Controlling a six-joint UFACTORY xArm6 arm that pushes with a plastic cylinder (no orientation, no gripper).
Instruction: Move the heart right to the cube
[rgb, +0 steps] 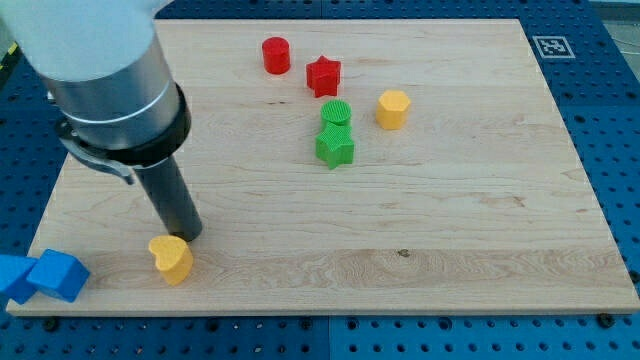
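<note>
A yellow heart (172, 257) lies near the board's bottom left. My tip (190, 236) rests just above and to the right of it, touching or nearly touching its upper edge. A blue cube (60, 275) sits at the board's bottom left corner, left of the heart, with a second blue block (12, 278) beside it at the view's left edge, partly off the board.
A red cylinder (276, 55) and a red star (323, 76) sit near the top middle. A green cylinder (336, 114) touches a green star (335, 147) below it. A yellow hexagon block (392, 108) lies to their right. The wooden board (480, 230) rests on a blue pegboard.
</note>
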